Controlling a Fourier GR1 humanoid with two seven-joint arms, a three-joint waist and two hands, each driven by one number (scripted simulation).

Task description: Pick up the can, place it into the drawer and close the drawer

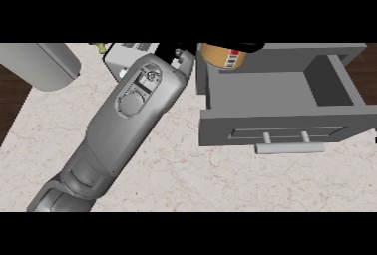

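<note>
The can (222, 57), tan with a white and red label, sits in my left hand (247, 47), whose black fingers curl round its top and side. It hangs over the back left corner of the open grey drawer (259, 88), whose inside shows nothing in it. The drawer's front panel with its bar handle (290, 148) faces the near side. My grey left forearm (132, 109) runs from the lower left up to the can. Most of the hand is hidden by the wrist and the picture's top edge. My right hand does not show.
A grey rounded object (40, 64) lies at the upper left. A white boxy object (120, 59) and a yellow-green bit (98, 47) peek out behind my forearm. The marble counter (221, 184) ends at dark wood on the left (9, 109).
</note>
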